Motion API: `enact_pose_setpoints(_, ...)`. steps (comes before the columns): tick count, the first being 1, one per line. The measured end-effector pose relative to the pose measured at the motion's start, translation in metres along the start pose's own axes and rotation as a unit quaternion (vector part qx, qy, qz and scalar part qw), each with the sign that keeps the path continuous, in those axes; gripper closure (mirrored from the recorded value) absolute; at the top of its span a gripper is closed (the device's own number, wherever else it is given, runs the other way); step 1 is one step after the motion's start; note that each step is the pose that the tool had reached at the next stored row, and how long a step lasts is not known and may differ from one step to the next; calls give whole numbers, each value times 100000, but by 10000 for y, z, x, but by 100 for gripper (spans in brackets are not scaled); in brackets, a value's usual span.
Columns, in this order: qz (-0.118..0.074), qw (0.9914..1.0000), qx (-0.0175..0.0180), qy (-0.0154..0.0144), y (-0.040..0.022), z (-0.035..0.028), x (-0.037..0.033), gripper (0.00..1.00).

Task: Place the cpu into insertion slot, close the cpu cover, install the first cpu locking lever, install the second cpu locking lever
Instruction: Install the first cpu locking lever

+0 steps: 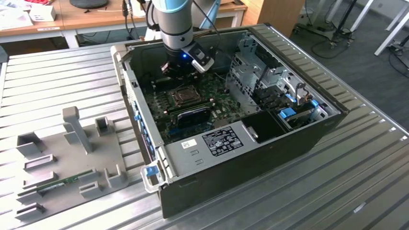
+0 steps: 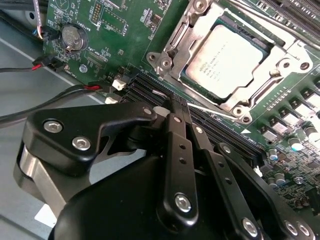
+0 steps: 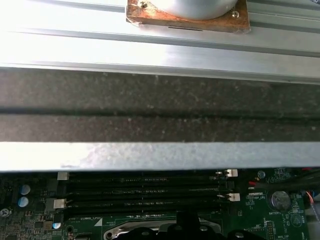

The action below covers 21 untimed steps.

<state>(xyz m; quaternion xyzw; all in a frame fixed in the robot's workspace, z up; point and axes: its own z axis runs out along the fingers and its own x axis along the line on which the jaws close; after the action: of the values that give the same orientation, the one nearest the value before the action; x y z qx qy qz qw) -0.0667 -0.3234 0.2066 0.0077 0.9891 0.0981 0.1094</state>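
Observation:
In the second wrist view the cpu (image 2: 227, 55) lies flat in the insertion slot (image 2: 240, 109), silvery face up. The cpu cover (image 2: 182, 42) is down around it as a metal frame. A thin wire locking lever (image 2: 215, 112) runs along the slot's edge beside the black memory slots (image 2: 150, 87). My gripper (image 2: 169, 102) is shut, its black fingertips together right at that lever's end, just off the slot's corner. Whether they touch the lever I cannot tell. In the exterior view my gripper (image 1: 181, 72) reaches down inside the computer case (image 1: 255, 158), just behind the insertion slot (image 1: 183, 96).
The case lies open on a ribbed metal table (image 1: 57, 72). A drive cage (image 1: 255, 72) stands at the exterior view's right of the board. A coin battery (image 2: 72, 36) and red-black wires (image 2: 55, 62) lie near my fingers. A grey fixture plate (image 1: 70, 158) sits at the exterior view's left.

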Motion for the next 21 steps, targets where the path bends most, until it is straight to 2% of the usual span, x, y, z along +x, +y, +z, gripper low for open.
enact_pose_setpoints(6,197,100000,45,-41,0,-1,3,90)
enact_pose_setpoints(12,1814,99982,409,-369,0,-3,11,90)
enact_pose_setpoints(21,1885,99981,424,-385,0,-3,12,90)
